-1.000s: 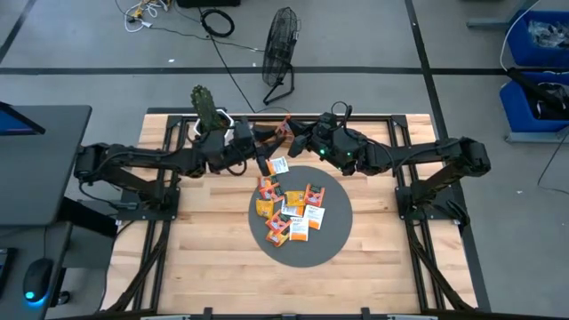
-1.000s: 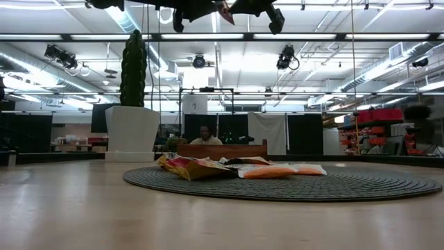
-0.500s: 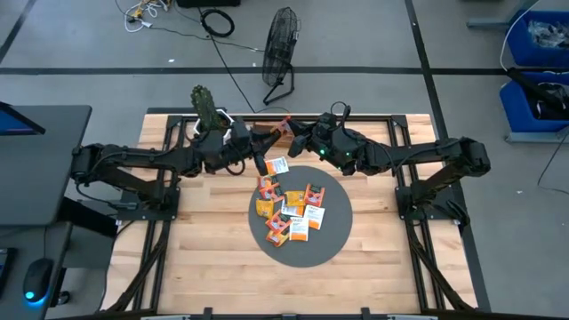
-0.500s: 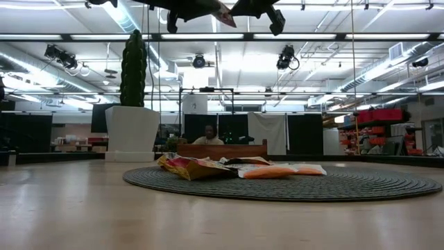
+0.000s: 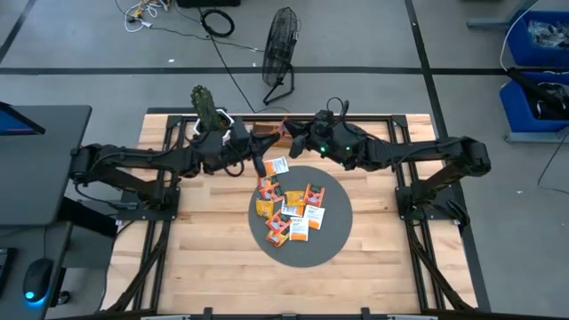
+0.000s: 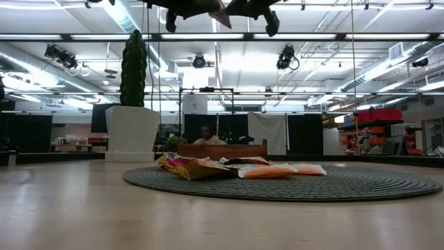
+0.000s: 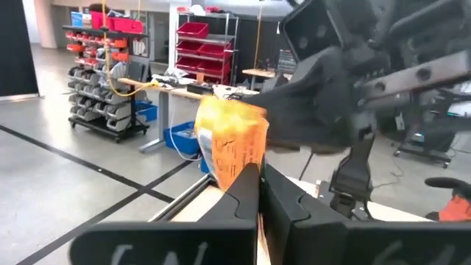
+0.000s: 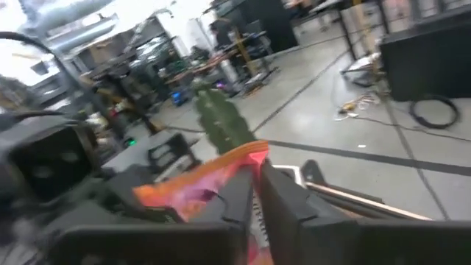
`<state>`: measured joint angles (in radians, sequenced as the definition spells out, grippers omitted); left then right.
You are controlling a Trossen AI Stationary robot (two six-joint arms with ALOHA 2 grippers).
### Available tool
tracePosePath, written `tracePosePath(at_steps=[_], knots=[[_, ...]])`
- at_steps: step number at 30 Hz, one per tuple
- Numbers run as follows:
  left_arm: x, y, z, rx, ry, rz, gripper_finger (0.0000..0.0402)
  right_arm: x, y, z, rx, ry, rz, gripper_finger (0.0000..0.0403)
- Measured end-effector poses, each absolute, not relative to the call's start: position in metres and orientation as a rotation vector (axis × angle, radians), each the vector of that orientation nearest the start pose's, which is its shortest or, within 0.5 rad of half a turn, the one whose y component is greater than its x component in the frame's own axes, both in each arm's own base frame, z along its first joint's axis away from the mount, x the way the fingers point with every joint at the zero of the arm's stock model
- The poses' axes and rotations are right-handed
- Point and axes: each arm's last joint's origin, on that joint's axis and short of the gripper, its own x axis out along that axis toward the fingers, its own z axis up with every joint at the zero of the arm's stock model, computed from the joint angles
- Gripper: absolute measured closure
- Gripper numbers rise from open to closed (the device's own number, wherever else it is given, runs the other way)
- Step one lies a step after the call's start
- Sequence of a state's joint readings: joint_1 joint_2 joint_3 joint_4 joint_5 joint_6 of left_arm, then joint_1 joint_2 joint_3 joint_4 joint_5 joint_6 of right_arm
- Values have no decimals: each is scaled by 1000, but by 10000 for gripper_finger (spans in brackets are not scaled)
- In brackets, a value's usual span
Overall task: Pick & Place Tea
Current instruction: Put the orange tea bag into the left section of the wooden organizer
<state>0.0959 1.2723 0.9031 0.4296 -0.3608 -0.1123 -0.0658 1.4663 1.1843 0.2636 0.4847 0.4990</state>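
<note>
Both grippers meet high over the table's far edge, the left shut and the right opening on the same orange tea sachet [image 5: 285,130], which shows at the top of the low view [image 6: 222,12]. My left gripper [image 5: 267,145] comes from the left and my right gripper [image 5: 296,135] from the right. Several more orange, white and red sachets [image 5: 289,206] lie flat in a loose heap on the grey disc [image 5: 331,238], also seen level across the table [image 6: 236,168]. The brown wooden tray [image 6: 222,149] stands behind the disc, mostly hidden under the grippers from above. My left gripper [image 7: 259,173] pinches the sachet's lower edge [image 7: 239,163] between its two fingers, coming level from the table's left. The sachet stands up beyond the fingertips, lifted clear of the table. My right gripper [image 8: 256,173] is opening its two fingers around the opposite side of the same sachet [image 8: 239,163], coming level from the table's right. The sachet is well above the table between the two grippers.
A cactus in a white pot [image 5: 206,111] stands at the table's far left corner, close behind my left arm. A floor fan [image 5: 281,44] is beyond the far edge. Bare wood lies near and to both sides of the disc. A person shows far behind the tray [image 6: 205,133].
My right gripper has stayed nearly in place and started to open. The sachet has stayed high between the two grippers.
</note>
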Motion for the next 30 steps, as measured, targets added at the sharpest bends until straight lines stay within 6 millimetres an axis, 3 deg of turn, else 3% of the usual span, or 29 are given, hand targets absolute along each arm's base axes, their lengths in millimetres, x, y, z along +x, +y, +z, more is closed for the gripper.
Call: tracePosePath(at_steps=[8,13,18,24,30], knots=[[279,40,346,-56,97,465,400,297,-34,376,388,5,-482,232],[277,49,376,38,295,448,400,271,-31,382,253,143,-440,207],[277,65,405,137,467,421,400,258,-25,374,176,294,-406,220],[298,80,421,243,666,349,400,260,-19,364,177,384,-391,264],[329,103,412,283,908,333,400,267,-17,355,179,436,-383,355]])
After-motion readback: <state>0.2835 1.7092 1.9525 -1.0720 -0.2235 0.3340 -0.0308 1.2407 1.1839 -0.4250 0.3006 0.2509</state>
